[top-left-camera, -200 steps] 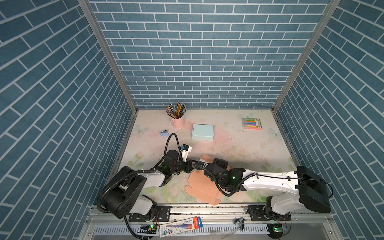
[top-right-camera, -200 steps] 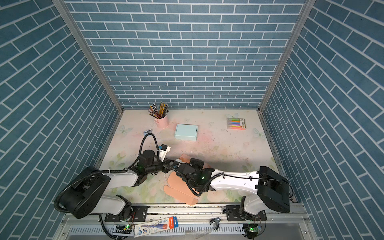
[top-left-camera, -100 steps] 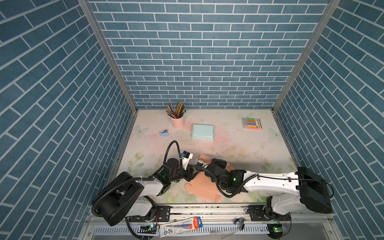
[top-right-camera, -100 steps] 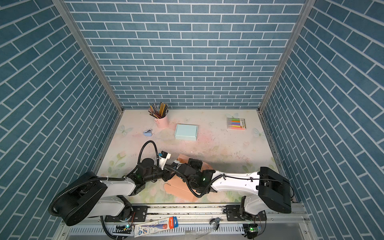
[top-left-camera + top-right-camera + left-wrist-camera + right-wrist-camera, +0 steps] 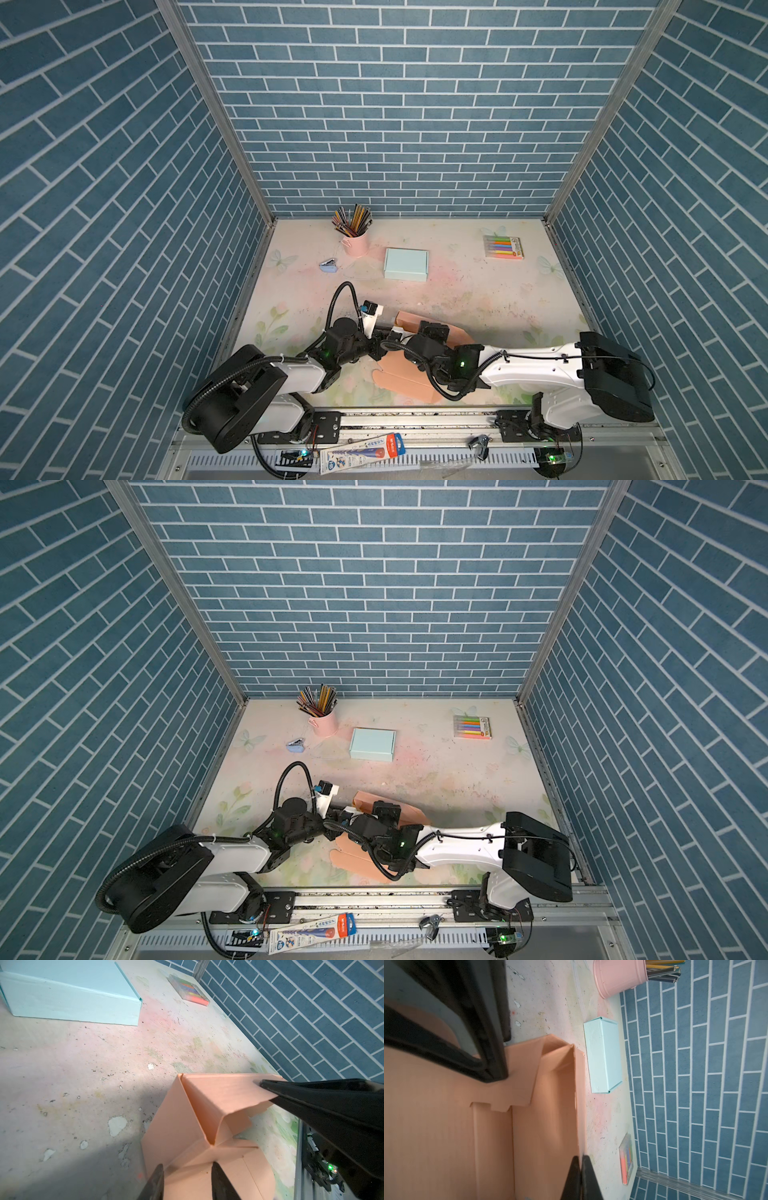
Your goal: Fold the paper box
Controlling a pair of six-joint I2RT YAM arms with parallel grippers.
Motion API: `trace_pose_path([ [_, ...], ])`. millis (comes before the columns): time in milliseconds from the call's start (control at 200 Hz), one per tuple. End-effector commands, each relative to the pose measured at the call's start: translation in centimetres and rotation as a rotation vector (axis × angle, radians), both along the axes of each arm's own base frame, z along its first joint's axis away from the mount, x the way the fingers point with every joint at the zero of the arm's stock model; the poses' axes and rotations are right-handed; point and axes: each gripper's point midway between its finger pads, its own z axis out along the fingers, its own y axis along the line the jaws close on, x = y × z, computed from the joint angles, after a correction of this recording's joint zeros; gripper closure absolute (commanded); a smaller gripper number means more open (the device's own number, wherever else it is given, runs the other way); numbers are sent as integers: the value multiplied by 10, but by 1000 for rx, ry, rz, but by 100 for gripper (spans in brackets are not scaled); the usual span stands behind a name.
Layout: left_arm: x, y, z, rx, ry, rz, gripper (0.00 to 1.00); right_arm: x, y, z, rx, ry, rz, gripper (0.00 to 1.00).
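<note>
Peach cardboard of the paper box [image 5: 172,1126] probably dents easily: the right gripper [image 5: 580,1160] has its jaws clamped on the raised wall [image 5: 224,1093] (a thin edge), and the left gripper [image 5: 187,1169] has its jaws apart, so press the crease slowly.

Blue brick walls [image 5: 374,104] with white joints fill the frame's upper half. The table [image 5: 478,299] is pale pink with faded butterflies and green leaves. At lower centre the box [image 5: 399,374] is salmon. Above it are a light-blue carton [image 5: 405,264], a pink cup [image 5: 356,245] and multicoloured markers [image 5: 503,247].
</note>
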Motion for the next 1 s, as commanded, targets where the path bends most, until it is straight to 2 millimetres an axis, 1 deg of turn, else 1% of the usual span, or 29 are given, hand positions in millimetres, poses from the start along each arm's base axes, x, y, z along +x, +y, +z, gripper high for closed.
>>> trace_pose_path([
  [0,3,1,3,9,-45,9,61,-1,-4,-7,-61,-43,14,100],
  [175,1,4,-2,15,-54,12,61,-7,-5,-8,-79,-75,35,100],
  [365,2,3,2,12,-108,0,59,-12,-4,-10,-91,-82,50,100],
  [460,-1,3,8,1,-155,-13,55,-15,-3,-11,-95,-79,59,100],
  [570,-5,1,12,-4,-194,-33,46,-17,-4,-14,-102,-69,65,100],
  [630,-7,-2,14,-3,-212,-50,45,-18,-4,-17,-111,-65,67,100],
  [735,-7,-1,11,13,-214,-43,45,-17,-4,-19,-121,-68,66,100],
  [875,-5,3,3,35,-208,-21,45,-17,-6,-27,-157,-66,67,100],
  [990,-5,4,-1,44,-204,-13,48,-16,-8,-34,-192,-72,59,100],
])
